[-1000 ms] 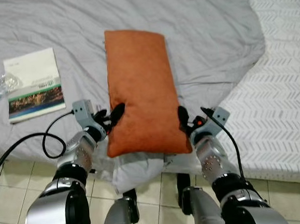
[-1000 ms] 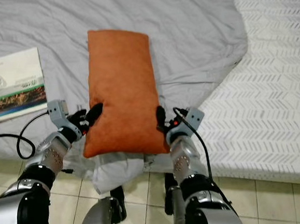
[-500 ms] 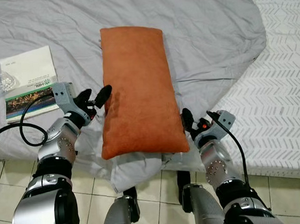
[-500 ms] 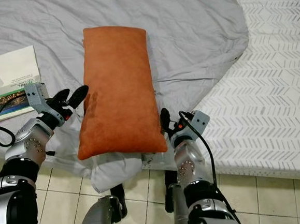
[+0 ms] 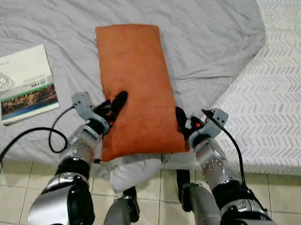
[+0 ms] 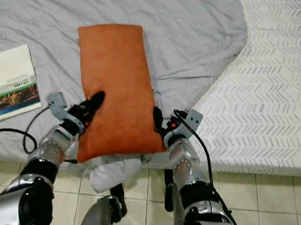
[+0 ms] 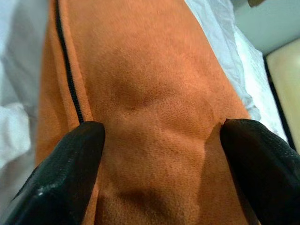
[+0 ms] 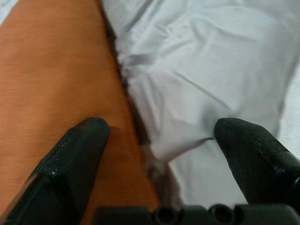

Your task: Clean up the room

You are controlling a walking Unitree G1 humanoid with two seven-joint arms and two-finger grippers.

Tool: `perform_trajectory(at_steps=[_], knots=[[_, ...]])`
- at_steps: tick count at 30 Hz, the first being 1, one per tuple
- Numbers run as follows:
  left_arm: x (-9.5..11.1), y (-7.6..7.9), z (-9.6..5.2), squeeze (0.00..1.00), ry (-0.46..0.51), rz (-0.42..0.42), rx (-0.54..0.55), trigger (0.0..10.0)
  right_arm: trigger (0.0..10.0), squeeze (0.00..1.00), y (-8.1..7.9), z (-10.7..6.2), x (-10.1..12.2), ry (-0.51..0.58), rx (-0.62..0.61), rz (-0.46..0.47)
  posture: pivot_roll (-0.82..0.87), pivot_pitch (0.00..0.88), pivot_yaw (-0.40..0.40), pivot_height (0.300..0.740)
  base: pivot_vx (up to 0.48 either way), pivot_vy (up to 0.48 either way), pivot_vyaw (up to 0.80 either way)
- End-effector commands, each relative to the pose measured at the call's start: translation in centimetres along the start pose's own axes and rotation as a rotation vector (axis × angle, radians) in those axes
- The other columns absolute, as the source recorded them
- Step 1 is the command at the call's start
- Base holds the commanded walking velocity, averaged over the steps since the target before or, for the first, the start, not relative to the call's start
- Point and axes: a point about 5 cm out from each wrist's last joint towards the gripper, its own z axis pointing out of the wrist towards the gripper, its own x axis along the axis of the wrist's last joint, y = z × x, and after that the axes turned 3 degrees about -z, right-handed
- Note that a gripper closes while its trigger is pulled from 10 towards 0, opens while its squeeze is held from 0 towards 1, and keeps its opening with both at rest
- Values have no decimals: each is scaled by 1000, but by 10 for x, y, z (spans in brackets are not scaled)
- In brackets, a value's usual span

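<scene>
Since half a second ago, the left gripper (image 5: 113, 106) has swung back onto the orange pillow (image 5: 134, 87); the right gripper (image 5: 181, 121) sits at its other edge. Left wrist: fingers (image 7: 70, 173) apart, pressing pillow fabric. Right wrist: fingers (image 8: 75, 159) apart, straddling pillow edge and grey sheet (image 8: 197, 93).

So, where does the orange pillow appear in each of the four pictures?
Left eye view: the orange pillow lies lengthwise at the centre, on the grey sheet, between the left tool and the right tool.
Right eye view: centre-left, same pose.
Left wrist view: its suede surface sits between the two black fingers.
Right wrist view: its edge lies beside the sheet.
Shared landmark: the grey sheet.
</scene>
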Motion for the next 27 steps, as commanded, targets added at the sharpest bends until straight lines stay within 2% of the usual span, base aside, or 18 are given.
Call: perform_trajectory(at_steps=[1,2,3,4,5,6,8,13,22,27], knots=[[-58,-1,-7,0,-241,-40,37,10000,5098,0,-13,-6,-21,-68,43,-4,-136,623,38,740,0,0,0],[-67,-4,-10,0,-287,-24,79,10000,5098,0,-14,-6,-23,-72,40,-12,-137,622,37,740,0,0,0],[-71,-8,-13,0,-317,25,124,4667,0,0,-14,-6,-25,-81,40,-15,-138,615,35,740,0,0,0],[-71,-8,-13,0,-317,25,124,4667,0,0,-14,-6,-25,-81,40,-15,-138,615,35,740,0,0,0],[-74,-14,-17,0,-348,90,192,0,0,0,-14,-8,-31,-108,37,-30,-135,610,35,740,0,0,0],[-74,-14,-17,0,-348,90,192,0,0,0,-14,-8,-31,-108,37,-30,-135,610,35,740,0,0,0],[-73,-17,-19,0,-353,152,211,0,0,0,-11,-11,-37,-137,27,-31,-129,605,32,740,0,0,0],[-71,-18,-19,0,-350,187,204,0,0,0,-4,-17,-47,-179,18,-19,-115,590,27,740,0,0,0],[-65,-27,-26,0,-321,172,239,0,0,0,-14,-19,-53,-205,78,-25,-106,572,20,740,0,0,0],[-70,-30,-32,0,-340,217,232,0,0,0,-21,-20,-58,-222,110,-22,-97,569,20,740,0,0,0]])
